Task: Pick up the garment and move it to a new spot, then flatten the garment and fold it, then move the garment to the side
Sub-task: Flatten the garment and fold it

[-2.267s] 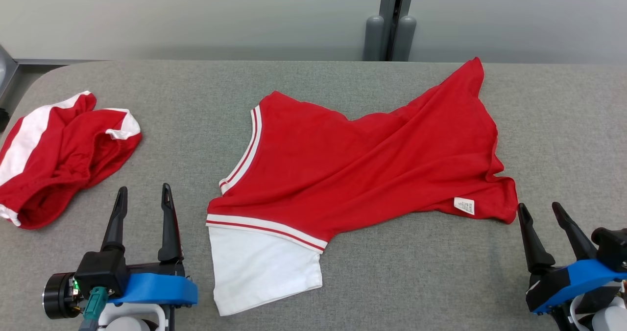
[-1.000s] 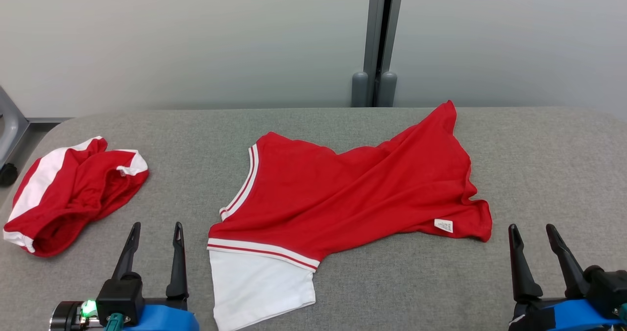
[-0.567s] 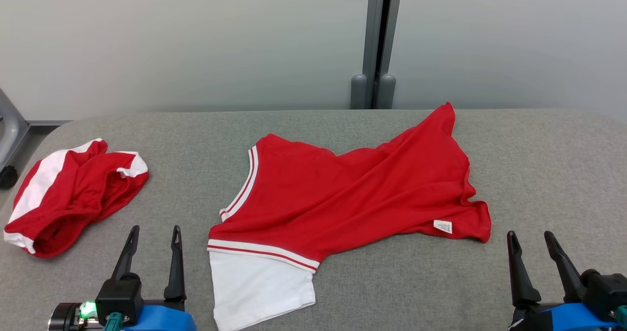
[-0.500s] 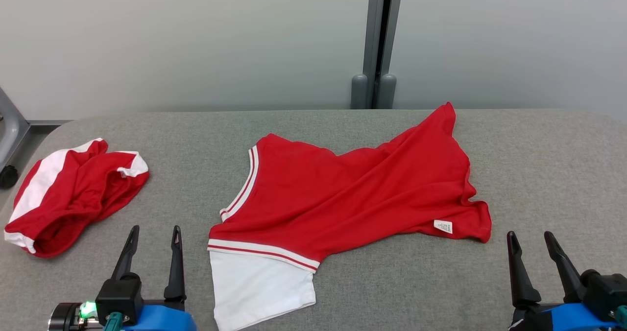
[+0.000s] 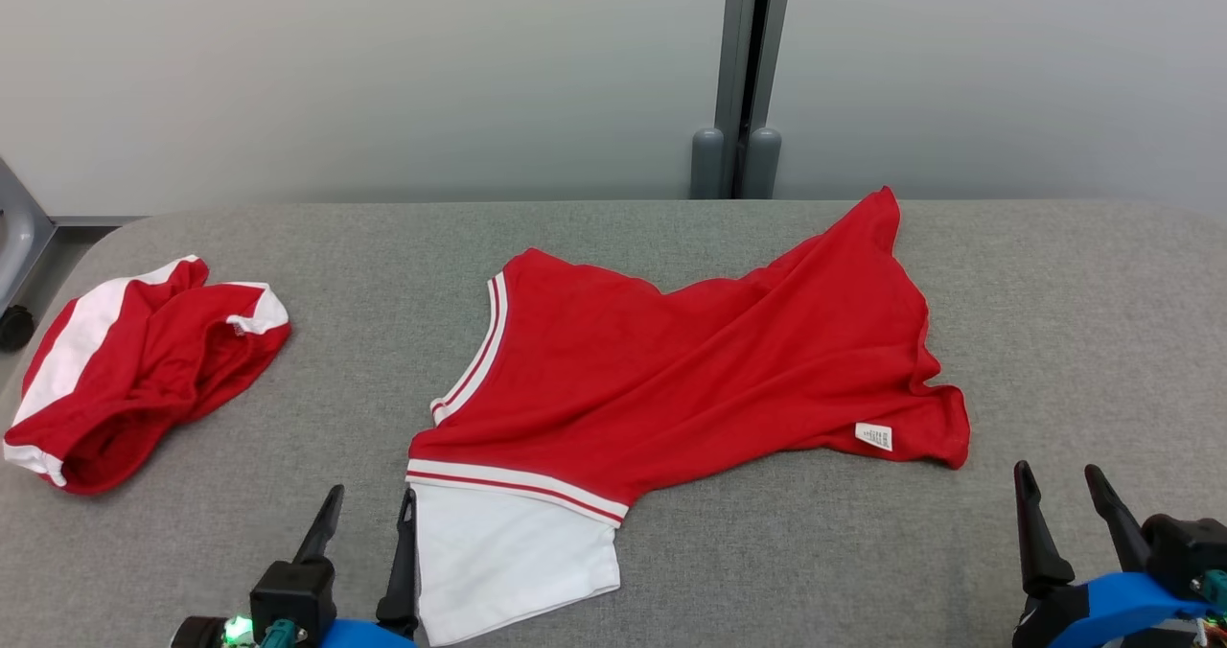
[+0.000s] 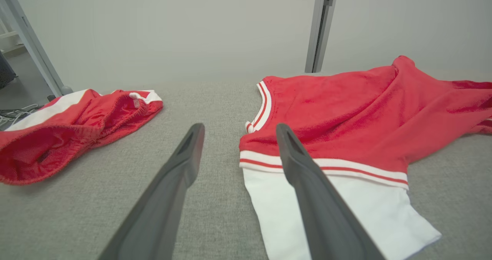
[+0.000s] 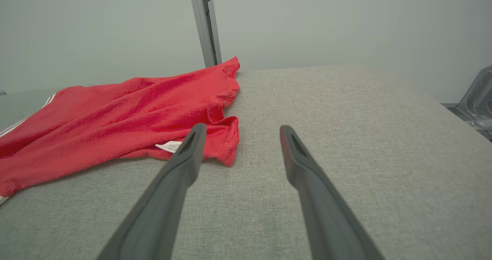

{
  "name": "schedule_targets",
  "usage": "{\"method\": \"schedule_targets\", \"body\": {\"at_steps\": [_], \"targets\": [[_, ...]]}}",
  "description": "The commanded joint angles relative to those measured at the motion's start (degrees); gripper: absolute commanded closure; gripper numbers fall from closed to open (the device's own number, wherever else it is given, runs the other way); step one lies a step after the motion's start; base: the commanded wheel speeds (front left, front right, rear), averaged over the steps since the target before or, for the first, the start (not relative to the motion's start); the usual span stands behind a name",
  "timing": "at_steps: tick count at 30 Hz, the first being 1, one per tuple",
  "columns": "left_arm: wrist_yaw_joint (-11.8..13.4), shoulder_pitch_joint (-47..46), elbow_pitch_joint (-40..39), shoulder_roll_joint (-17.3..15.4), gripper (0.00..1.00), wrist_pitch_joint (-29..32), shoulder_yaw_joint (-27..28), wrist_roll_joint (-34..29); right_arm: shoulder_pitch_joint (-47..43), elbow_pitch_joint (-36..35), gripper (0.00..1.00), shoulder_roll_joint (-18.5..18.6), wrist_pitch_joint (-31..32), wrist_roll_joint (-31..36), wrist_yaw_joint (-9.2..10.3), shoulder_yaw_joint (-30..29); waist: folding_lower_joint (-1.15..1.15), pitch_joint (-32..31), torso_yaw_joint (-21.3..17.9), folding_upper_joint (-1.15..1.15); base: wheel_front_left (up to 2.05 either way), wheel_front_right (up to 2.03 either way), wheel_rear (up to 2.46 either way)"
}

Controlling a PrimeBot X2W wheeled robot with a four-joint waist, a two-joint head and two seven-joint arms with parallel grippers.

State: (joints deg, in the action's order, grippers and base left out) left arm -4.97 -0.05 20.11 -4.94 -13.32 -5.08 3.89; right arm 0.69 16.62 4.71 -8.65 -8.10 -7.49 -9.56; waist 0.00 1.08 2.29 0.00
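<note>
work surface: grey woven-fabric table top with rounded far corners; a pale grey wall stands behind it, with a grey upright post against the wall.
task item: red knitted shirt with a white sleeve and red-and-white striped trim, lying at the middle of the table top, spread out but twisted and creased. the striped neck opening faces the robot's left and the hem faces its right. one hem corner reaches the far edge of the table, near the post.
sleeve: white sleeve lies flat on the table at the near left end of the shirt, below a striped band.
label: small white care label shows at the near right hem corner.
left gripper: fingers spread wide, nothing between them. it sits low at the near edge, just beside the left edge of the white sleeve. in the left wrist view one finger crosses in front of the sleeve and the striped band; contact cannot be told.
right gripper: fingers spread wide, nothing between them. it is over bare table near the near right hem corner, apart from the cloth in the head view.
other item: crumpled red garment with white panels, bunched at the left end of the table, well apart from the shirt.
</note>
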Motion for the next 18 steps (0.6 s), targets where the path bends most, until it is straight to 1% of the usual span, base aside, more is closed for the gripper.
{"method": "schedule_targets", "body": {"at_steps": [1,9,13,18], "targets": [[-0.27,-0.46,1.33,0.00,0.00,0.19,-0.59,0.11,1.78,2.10,0.00,0.94,-0.54,0.28,-0.01,0.05,0.00,0.29,0.16,0.00,0.00,0.00,0.00],[-1.69,-0.70,8.32,0.05,0.00,2.61,-4.82,1.09,7.59,12.62,0.00,2.50,-3.12,-0.48,-0.01,1.45,0.00,1.24,1.17,0.00,0.00,0.00,0.00],[-2.05,-0.56,10.36,0.23,0.00,4.55,-6.38,1.87,9.37,15.81,0.00,3.02,-4.29,-0.94,-0.01,2.09,0.00,1.53,1.55,0.00,0.00,0.00,0.00],[-2.35,-0.61,11.76,0.43,0.00,7.63,-8.12,4.32,11.13,18.68,0.00,3.49,-5.31,-1.51,-0.01,2.83,0.00,2.00,1.63,0.00,0.00,0.00,0.00]]}}
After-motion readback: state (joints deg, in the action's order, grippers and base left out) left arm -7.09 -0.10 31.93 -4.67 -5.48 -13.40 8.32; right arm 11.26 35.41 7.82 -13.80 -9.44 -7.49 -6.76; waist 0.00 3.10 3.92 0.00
